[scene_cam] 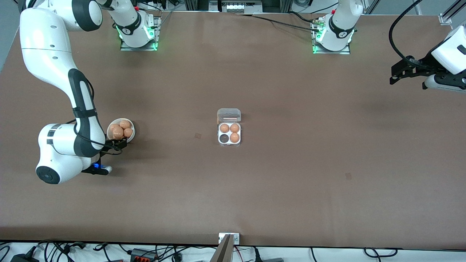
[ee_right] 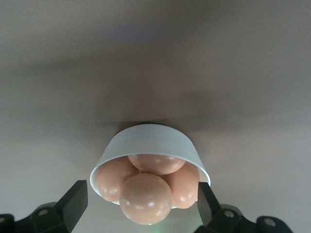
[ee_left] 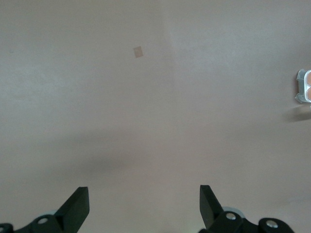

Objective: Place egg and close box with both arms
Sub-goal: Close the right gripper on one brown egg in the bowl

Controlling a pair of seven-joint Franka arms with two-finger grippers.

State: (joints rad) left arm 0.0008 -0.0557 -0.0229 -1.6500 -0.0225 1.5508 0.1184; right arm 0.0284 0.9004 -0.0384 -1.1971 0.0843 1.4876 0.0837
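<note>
The clear box (scene_cam: 229, 135) lies mid-table with its lid (scene_cam: 228, 115) swung open. It holds three eggs, and one cell (scene_cam: 223, 138) nearer the front camera is bare. A white bowl (scene_cam: 131, 135) with several orange-brown eggs sits toward the right arm's end. My right gripper (scene_cam: 118, 143) is low beside that bowl, open. In the right wrist view its fingers (ee_right: 77, 194) straddle the bowl (ee_right: 146, 141), and the top egg (ee_right: 146, 198) sits between them untouched. My left gripper (scene_cam: 397, 74) waits in the air over the left arm's end, open (ee_left: 143, 194) and empty. The box (ee_left: 303, 86) shows at the edge of the left wrist view.
Two small darker patches mark the brown table (scene_cam: 197, 135) (scene_cam: 348, 176). A metal mount (scene_cam: 228, 238) sits at the table's edge nearest the front camera, with cables below it. The right arm's wrist (scene_cam: 58, 160) hangs low beside the bowl.
</note>
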